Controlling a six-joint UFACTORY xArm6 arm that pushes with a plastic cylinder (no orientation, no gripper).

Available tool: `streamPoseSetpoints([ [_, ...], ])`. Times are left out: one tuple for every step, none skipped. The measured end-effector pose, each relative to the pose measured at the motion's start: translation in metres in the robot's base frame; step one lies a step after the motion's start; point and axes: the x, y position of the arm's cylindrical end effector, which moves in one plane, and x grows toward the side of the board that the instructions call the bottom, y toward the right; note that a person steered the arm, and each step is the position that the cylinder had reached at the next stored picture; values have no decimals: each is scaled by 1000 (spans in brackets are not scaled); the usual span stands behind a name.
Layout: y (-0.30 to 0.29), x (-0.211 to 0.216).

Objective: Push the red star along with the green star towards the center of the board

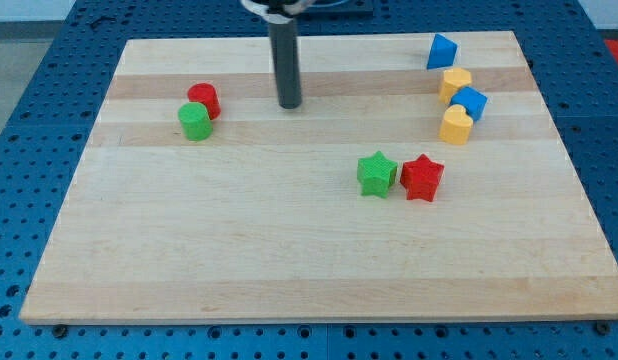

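The red star (422,177) lies right of the board's middle, touching the green star (376,173) on its left side. My tip (290,104) is at the lower end of the dark rod, near the view's top centre. It stands well up and to the left of both stars, touching no block.
A red cylinder (204,99) and a green cylinder (195,121) sit together at the view's left. At the upper right are a blue triangle (441,51), a yellow block (454,83), a blue block (471,102) and a yellow heart (455,125). The wooden board (309,260) rests on a blue pegboard.
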Motion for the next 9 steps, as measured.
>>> streamPoseSetpoints([
  [26,24],
  [59,42],
  [100,57],
  [136,80],
  [173,99],
  [208,108],
  [214,127],
  [174,133],
  [111,133],
])
